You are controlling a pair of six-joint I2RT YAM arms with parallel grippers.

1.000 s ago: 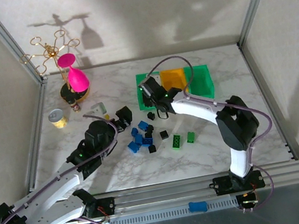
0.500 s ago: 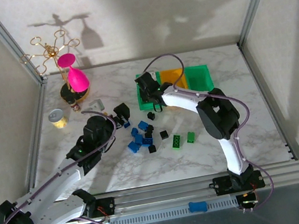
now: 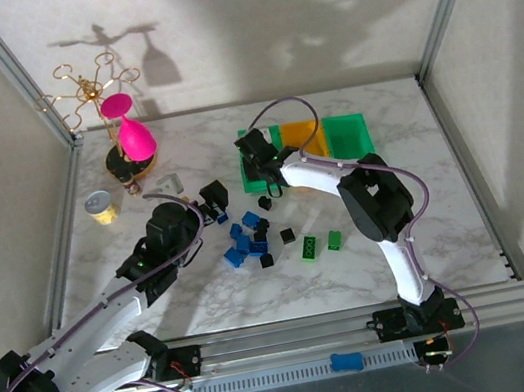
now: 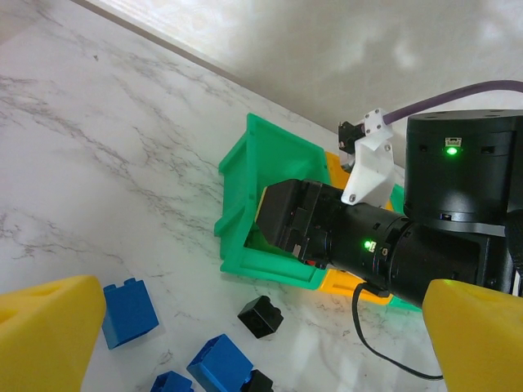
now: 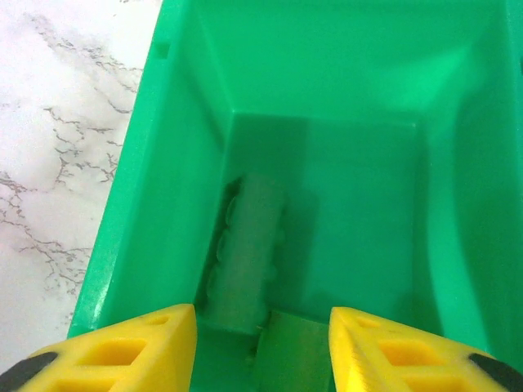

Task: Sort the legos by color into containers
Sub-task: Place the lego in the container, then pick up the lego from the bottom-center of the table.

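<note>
My right gripper point(image 3: 256, 152) hangs over the left green container point(image 3: 251, 180), pointing down into it. In the right wrist view its yellow fingers point(image 5: 131, 351) stand apart, open. A green lego point(image 5: 296, 353) lies loose between them, beside a longer green lego point(image 5: 245, 253) on the container's floor point(image 5: 368, 204). The orange container point(image 3: 302, 132) and the right green container point(image 3: 349, 136) stand beside it. My left gripper point(image 3: 212, 203) is open and empty above blue legos point(image 3: 244, 241) and black legos point(image 3: 265, 201). A blue lego point(image 4: 127, 310) lies just under it. Two green legos point(image 3: 310, 247) sit on the table.
A yellow can point(image 3: 99, 206) and a gold stand with a pink piece point(image 3: 124, 129) occupy the back left corner. A small pale object point(image 3: 171, 185) lies near them. A blue item point(image 3: 346, 361) rests on the front rail. Aluminium frame posts edge the table.
My right gripper has come down over the left green container and its jaws have widened, freeing the green lego. The left gripper crept slightly forward.
</note>
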